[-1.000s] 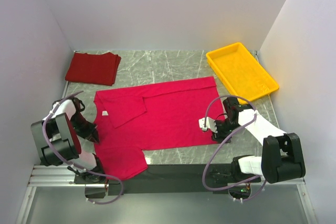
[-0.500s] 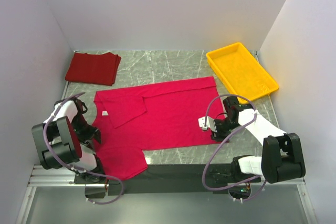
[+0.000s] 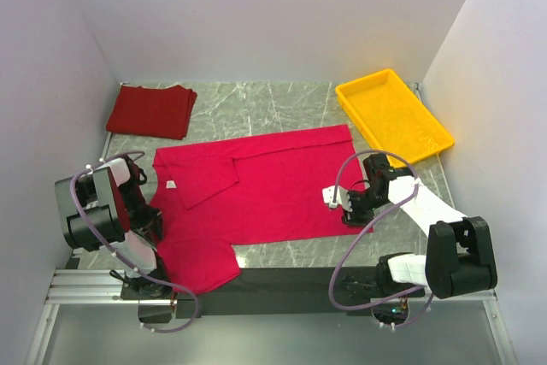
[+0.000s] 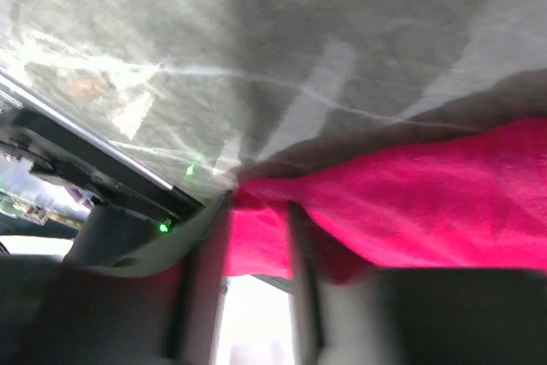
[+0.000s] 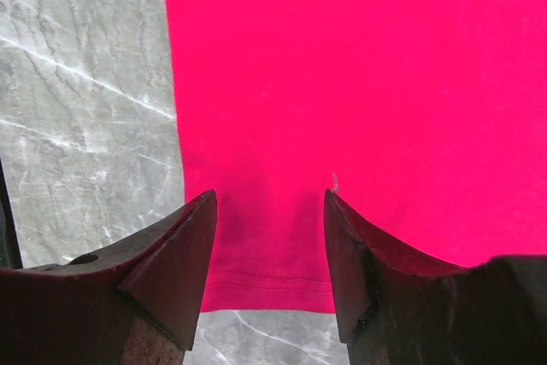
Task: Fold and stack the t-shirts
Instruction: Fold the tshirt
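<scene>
**A:** Crimson t-shirt (image 3: 273, 185) lies flat mid-frame on the counter (image 3: 282, 104), with its lower-left sleeve (image 3: 198, 262) reaching the near edge. Maroon t-shirt (image 3: 152, 110) sits folded, upper left.

**B:** Claws?

**A:** Right claw (image 5: 269, 203) is apart over the hem at the shirt's right edge, gripping nothing. Left claw (image 3: 147, 218) is at the shirt's left edge. Its wrist view is blurred, so I can't tell if it's closing on the fabric.

**B:** Risk?

**A:** Right may skid on the thin hem and bunch it. Left may drag that sleeve off the edge.
</scene>
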### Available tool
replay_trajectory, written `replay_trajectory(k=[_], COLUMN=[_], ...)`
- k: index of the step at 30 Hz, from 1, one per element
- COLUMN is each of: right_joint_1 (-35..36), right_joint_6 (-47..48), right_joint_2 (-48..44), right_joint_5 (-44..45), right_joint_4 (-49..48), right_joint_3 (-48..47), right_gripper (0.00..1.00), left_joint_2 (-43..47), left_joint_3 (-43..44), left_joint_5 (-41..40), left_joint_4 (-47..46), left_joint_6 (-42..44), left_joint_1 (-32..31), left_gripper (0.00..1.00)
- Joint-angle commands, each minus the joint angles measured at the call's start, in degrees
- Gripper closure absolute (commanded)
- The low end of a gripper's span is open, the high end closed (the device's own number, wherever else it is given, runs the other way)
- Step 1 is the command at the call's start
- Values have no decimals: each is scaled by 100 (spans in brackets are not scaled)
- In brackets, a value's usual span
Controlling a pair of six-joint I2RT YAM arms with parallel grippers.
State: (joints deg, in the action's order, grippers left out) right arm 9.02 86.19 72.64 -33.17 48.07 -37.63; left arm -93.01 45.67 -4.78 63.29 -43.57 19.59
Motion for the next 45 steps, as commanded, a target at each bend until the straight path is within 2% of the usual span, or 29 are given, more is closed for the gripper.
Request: replay_trajectory(k=[1,3,4,5,9,14,20,27,32,35,45], right_joint_1=[-31,-75,-84,-93,-119,-181,-269,-312,-322,-330,-225], right_joint_6=[-24,-15,-6,-6,12,117,1012,1373,1200,927,891], right_joint_2=[-57,-48,-40,-31,-22,4,241,357,136,171,180], right_joint_5=[-146,-146,-146,-155,-155,-207,-146,688,1189,1330,1559], right_joint_4=[44,88,140,158,264,465,993,1441,1275,1108,897], right_joint_3=[-280,-324,-333,-342,-394,-421,-508,-588,-290,-263,71], right_gripper=[40,40,40,40,40,40,39,40,42,44,54], left_joint_2=[46,46,46,64,160,713,1145,1400,1549,1619,1865], left_joint_3=[153,144,153,144,162,372,399,223,153,21,-225], left_joint_5=[-50,-6,29,55,249,591,916,1417,1629,1760,1919], left_joint_4=[-290,-352,-378,-413,-528,-519,-387,-563,-598,-651,-669], left_joint_6=[42,112,138,173,314,551,709,657,639,631,552], left_joint_1=[-43,-43,-52,-44,-52,-52,-43,-43,-43,-43,-43], left_gripper=[67,80,94,99,99,99,99,99,99,99,99])
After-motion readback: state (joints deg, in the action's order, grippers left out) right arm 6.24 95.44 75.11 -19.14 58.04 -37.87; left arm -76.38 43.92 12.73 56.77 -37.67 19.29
